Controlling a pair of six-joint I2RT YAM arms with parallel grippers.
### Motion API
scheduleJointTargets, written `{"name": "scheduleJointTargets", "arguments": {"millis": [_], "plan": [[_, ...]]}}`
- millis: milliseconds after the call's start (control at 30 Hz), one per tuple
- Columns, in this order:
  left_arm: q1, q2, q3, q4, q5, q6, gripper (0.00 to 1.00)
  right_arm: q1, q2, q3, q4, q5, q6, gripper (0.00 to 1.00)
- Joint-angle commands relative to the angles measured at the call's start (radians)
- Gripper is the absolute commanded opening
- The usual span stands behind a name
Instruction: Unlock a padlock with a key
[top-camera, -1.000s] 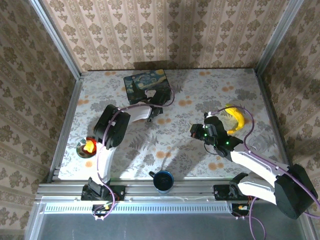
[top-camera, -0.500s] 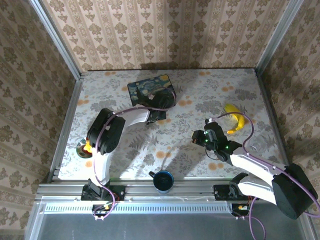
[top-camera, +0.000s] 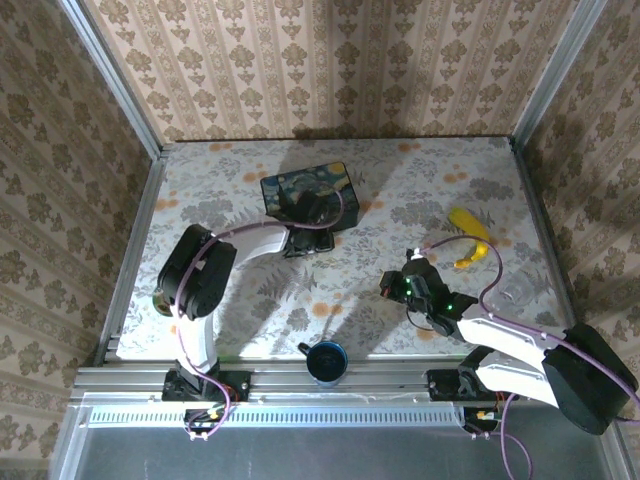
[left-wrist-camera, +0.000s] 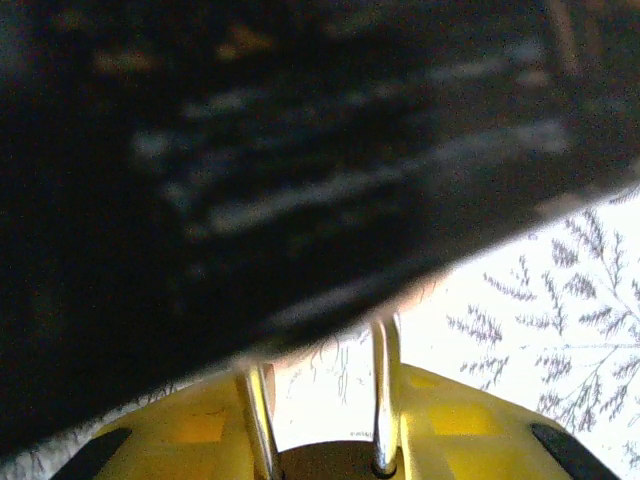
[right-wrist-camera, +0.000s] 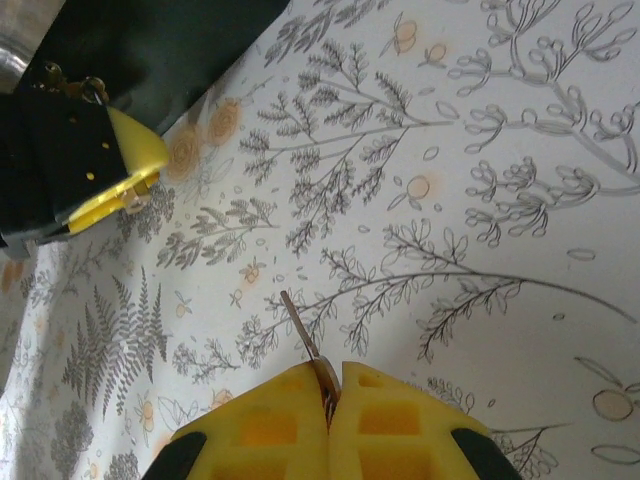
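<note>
In the left wrist view the padlock's brown body (left-wrist-camera: 330, 466) sits low between my left gripper's (left-wrist-camera: 322, 405) yellow pads (left-wrist-camera: 190, 425), which are shut on it. Its thin silver shackle (left-wrist-camera: 382, 400) rises toward the dark blue painted box (left-wrist-camera: 250, 150); the shackle's top is hidden against that box. From above, the left gripper (top-camera: 308, 222) is at the box's (top-camera: 310, 186) near edge. My right gripper (right-wrist-camera: 330, 378) is shut on the key (right-wrist-camera: 302, 328), whose blade sticks out over the patterned table. From above, this gripper (top-camera: 396, 287) hovers right of centre, apart from the box.
A banana (top-camera: 470, 241) lies at the right and a clear plastic item (top-camera: 520, 291) nearer the right wall. A dark blue mug (top-camera: 326, 360) stands at the near edge between the arm bases. The left arm's elbow (top-camera: 190, 270) covers a small dish (top-camera: 160, 298).
The left gripper has swung right and the box has shifted right and nearer with it. The right gripper with the key has drawn back toward the near edge.
</note>
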Motion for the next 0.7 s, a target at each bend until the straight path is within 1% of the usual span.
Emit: {"name": "scheduleJointTargets", "arguments": {"millis": [0, 100, 300, 467, 667], "plan": [[-0.036, -0.074, -0.075, 0.148, 0.023, -0.099, 0.00, 0.032, 0.006, -0.031, 0.066, 0.079, 0.044, 0.00], [-0.056, -0.092, -0.128, 0.215, 0.016, -0.148, 0.00, 0.047, 0.006, -0.052, 0.091, 0.084, 0.051, 0.00], [-0.086, -0.111, -0.183, 0.312, -0.008, -0.229, 0.00, 0.061, -0.002, -0.058, 0.066, 0.071, 0.039, 0.00], [-0.109, -0.080, -0.150, 0.350, 0.002, -0.282, 0.00, 0.059, -0.042, -0.062, 0.012, 0.077, 0.019, 0.00], [-0.109, -0.045, -0.099, 0.357, 0.018, -0.334, 0.00, 0.054, -0.071, -0.066, 0.017, 0.080, -0.001, 0.00]]}}
